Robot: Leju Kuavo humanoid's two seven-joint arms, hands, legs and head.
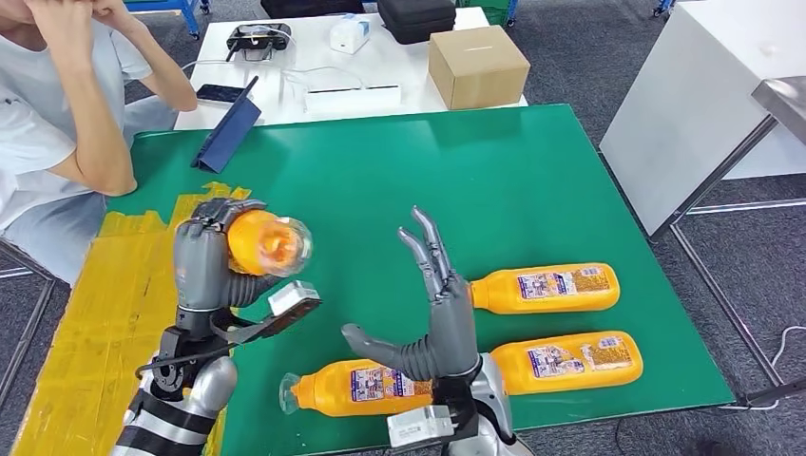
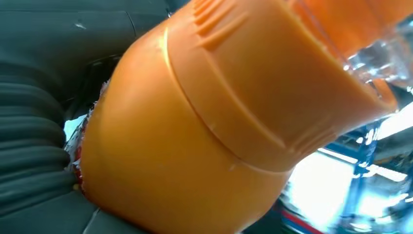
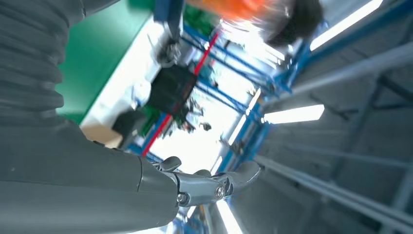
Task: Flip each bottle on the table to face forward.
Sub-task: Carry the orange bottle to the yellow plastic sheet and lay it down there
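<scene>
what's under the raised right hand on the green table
The right hand is raised, open, over an orange bottle lying on the green table. Its label and clear cap show; the wrist hides its far end.

The held bottle [image 1: 261,243] is glossy orange plastic with a ribbed band and a clear plastic cap. The lying bottles [image 1: 546,288] are smooth and carry printed labels. The table [image 1: 532,180] has a matt green top edged with wrinkled yellow tape [image 1: 109,313]. The left robot hand [image 1: 204,256] and right robot hand [image 1: 442,309] look like matt grey plastic. The box [image 1: 477,65] is plain cardboard.
</scene>
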